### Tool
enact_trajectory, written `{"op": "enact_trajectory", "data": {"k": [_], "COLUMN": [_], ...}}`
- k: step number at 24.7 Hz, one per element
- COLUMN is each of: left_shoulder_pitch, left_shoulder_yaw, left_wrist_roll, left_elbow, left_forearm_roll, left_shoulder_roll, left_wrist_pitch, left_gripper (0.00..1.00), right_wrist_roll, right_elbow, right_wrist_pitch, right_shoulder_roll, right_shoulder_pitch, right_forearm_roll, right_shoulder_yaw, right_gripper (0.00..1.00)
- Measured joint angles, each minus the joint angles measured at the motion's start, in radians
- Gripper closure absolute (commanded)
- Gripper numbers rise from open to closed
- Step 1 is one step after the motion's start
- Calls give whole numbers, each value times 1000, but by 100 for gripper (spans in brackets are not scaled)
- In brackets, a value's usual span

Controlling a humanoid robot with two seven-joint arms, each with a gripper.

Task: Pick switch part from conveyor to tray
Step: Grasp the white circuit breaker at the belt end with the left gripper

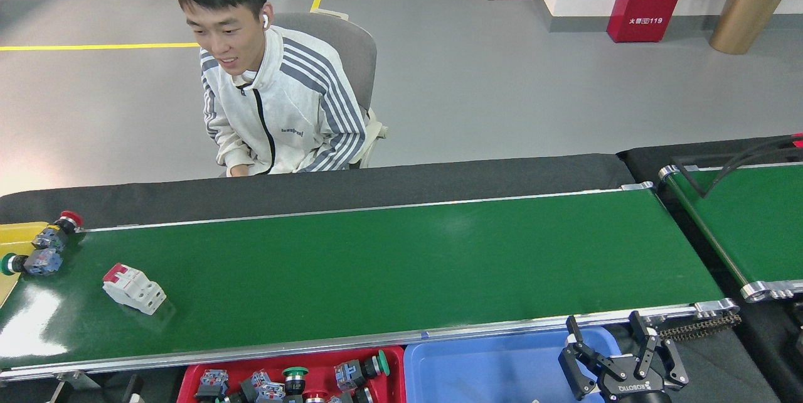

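Right gripper (611,345) hangs with fingers spread, empty, over the blue tray (489,371). Best target: the white breaker (133,289) at nine o'clock on the conveyor (401,258) (grip its long sides).

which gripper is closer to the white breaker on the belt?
The left one: the right gripper is open, over the blue tray, far right of the white breaker. Left gripper's fingertips show at the bottom left edge.

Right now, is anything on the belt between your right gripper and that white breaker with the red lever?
Nothing visible. The right gripper hangs open over the blue tray, below the conveyor's near rail. The white breaker lies far toward the belt's left end, with only bare green belt between them.
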Motion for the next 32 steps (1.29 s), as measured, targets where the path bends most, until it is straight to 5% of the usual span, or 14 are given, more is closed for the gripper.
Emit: {"op": "enact_trajectory", "data": {"k": [21, 23, 25, 28, 32], "left_shoulder_pitch": [-497, -553, -601, -615, -611], "left_shoulder_yaw": [-65, -81, -114, -124, -135], "left_wrist_roll": [-95, -95, -97, -87, -77], "left_elbow": [645, 723, 788, 810, 803], "left_forearm_roll": [-3, -3, -3, -1, 0], "left_shoulder_roll": [201, 211, 220, 225, 221], "left_wrist_pitch": [76, 101, 132, 145, 149], "left_gripper": [3, 20, 66, 85, 94], "right_wrist_roll": [0, 0, 0, 0, 0], "right_elbow": [30, 30, 30, 30, 30], "right_wrist_pitch": [-9, -9, -9, -9, -10], "right_shoulder_roll": [-7, -7, -7, -7, -7], "right_shoulder_pitch": [-41, -46, -46, -45, -45], "right_forearm_roll": [1, 1, 1, 2, 3], "right_shoulder_yaw": [4, 4, 5, 6, 6], "right_gripper": [0, 0, 0, 0, 0]}}
